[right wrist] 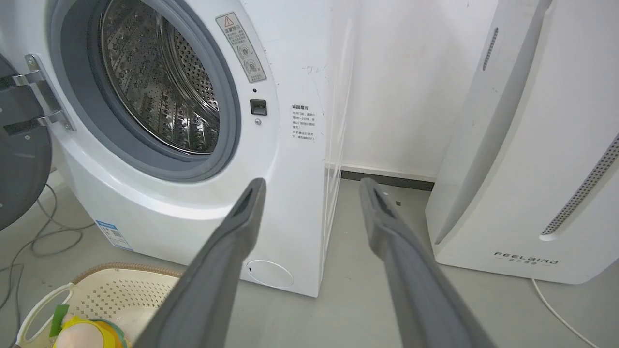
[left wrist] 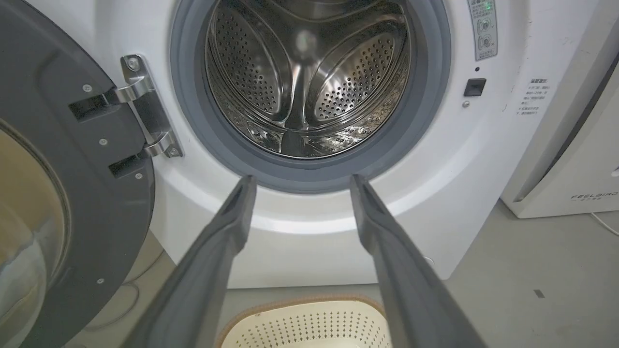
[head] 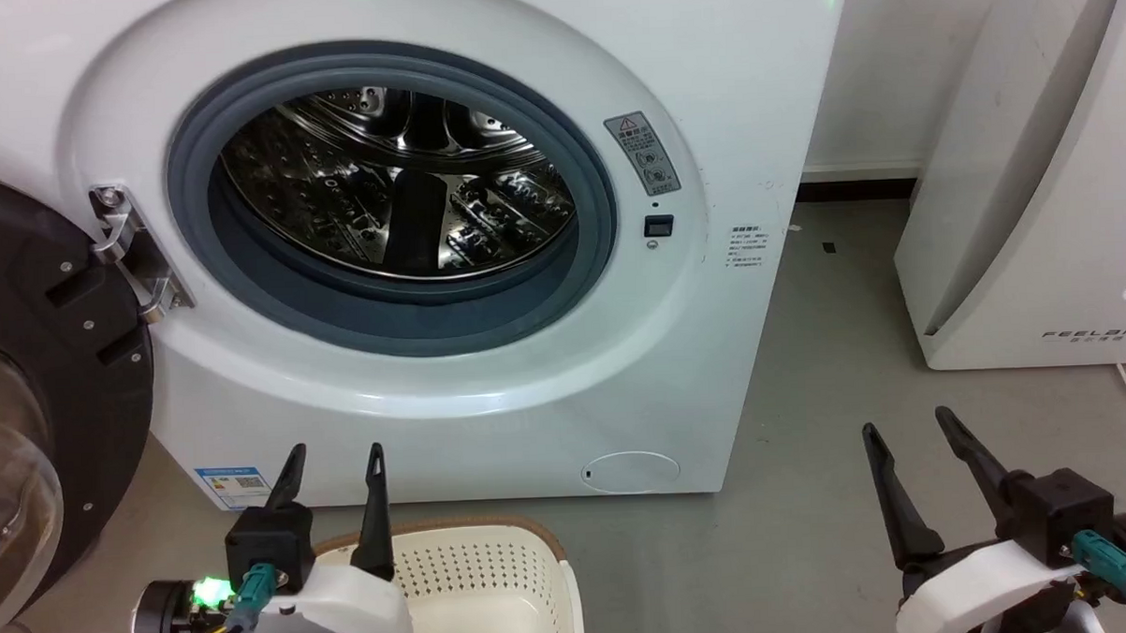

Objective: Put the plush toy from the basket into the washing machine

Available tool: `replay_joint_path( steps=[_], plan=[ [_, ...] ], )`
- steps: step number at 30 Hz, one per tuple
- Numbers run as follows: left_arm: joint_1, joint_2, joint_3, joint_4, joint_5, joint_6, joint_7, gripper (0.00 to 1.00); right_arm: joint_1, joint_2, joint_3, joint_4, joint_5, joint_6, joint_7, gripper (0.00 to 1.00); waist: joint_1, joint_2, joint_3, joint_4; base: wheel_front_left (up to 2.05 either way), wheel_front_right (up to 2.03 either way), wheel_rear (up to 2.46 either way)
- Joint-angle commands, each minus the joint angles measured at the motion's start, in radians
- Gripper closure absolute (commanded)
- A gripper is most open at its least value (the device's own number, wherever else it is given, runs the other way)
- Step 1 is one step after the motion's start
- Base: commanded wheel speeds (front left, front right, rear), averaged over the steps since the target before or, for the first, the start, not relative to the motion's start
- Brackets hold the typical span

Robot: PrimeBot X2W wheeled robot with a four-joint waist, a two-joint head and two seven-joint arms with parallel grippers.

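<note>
Eyes on the small soft plush toy (right wrist: 84,336) with its pale pink round face, yellow body and green bits. We find it down inside the cream-white perforated plastic basket (right wrist: 123,290) with the brown rim, at the bottom-left corner of the right wrist view, partly cut off by the frame edge.

The basket sits on the grey floor (head: 808,364), just in front of the large white front-loading washing machine (head: 733,95). We see the machine's black-rimmed glass door (head: 50,372) swung wide to the left on its steel hinge (head: 130,252). The grey rubber gasket (head: 404,322) rings a shiny perforated steel drum (head: 353,193).

Now the arms. The left claw (head: 335,450) hangs over the basket, its two long dark fingers spread wide with nothing between them and the tips aimed at the washer's lower front. In its own wrist view they frame the bottom of the gasket, with the basket's far rim below.

The right claw (head: 906,420) hovers over the floor, off to the right of the washer. Its fingers are likewise spread wide and grip nothing. Beyond it we have a tall white FEELBIRD appliance (head: 1036,197) standing by the wall, well apart from the basket.
</note>
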Motion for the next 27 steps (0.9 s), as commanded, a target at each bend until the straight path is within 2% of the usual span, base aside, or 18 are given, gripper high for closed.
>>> replay_joint_path(
  steps=[1, 11, 27],
  plan=[
    [-0.021, 0.002, -0.007, 0.014, -0.008, 0.004, -0.010, 0.00, 0.001, 0.000, -0.003, -0.011, 0.016, 0.000, -0.010, 0.00, 0.0000, -0.0001, 0.003, 0.000, 0.00, 0.00, 0.00],
    [-0.079, 0.014, -0.026, 0.126, -0.006, 0.001, -0.031, 0.00, -0.007, 0.000, 0.000, -0.022, 0.037, 0.000, -0.031, 0.00, 0.0000, -0.0001, 0.037, -0.006, 0.00, 0.00, 0.00],
    [-0.211, 0.043, -0.052, 0.393, -0.026, -0.033, -0.023, 0.00, -0.047, 0.000, -0.002, -0.034, 0.086, 0.000, -0.062, 0.00, 0.0000, -0.0001, 0.132, -0.032, 0.00, 0.00, 0.00]
  ],
)
